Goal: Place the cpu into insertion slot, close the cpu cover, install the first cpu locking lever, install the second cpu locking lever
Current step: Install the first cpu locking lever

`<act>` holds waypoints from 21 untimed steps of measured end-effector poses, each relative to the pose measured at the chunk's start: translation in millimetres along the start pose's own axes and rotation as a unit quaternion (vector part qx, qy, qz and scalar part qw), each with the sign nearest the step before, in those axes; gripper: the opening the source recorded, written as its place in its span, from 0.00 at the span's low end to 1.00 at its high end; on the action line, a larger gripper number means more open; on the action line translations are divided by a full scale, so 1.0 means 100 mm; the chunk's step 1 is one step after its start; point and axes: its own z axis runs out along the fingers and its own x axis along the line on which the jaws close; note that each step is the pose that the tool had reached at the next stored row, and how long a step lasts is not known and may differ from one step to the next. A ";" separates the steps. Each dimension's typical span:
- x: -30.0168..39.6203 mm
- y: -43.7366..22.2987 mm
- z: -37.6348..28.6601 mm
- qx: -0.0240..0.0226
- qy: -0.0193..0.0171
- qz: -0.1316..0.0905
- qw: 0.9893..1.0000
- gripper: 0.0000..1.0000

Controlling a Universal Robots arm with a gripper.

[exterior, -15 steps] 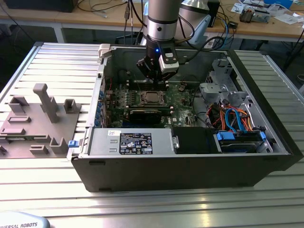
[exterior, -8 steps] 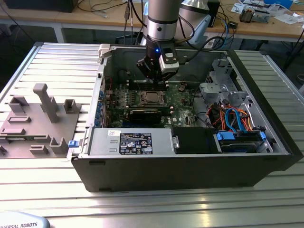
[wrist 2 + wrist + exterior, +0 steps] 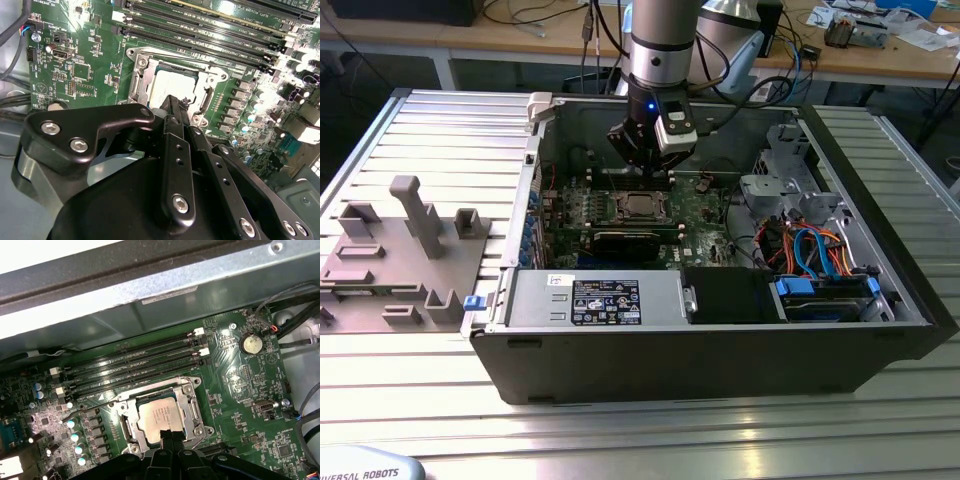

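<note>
The black pincer (image 3: 171,436) hangs inside the open black computer case (image 3: 720,350), its fingertips pressed together and holding nothing. Directly under the tips lies the small square silvery-grey cpu (image 3: 159,416), seated in the square insertion slot (image 3: 128,427) of the green motherboard (image 3: 240,390). The thin silvery cpu cover (image 3: 192,409) frames the chip. The case stands on the ribbed metal surface (image 3: 430,130).
</note>
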 end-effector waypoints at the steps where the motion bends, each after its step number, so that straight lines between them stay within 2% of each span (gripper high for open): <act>1: 0.000 0.000 0.000 0.000 0.000 0.000 1.000 0.11; 21: 0.000 0.000 0.003 0.000 0.000 -0.006 1.000 0.11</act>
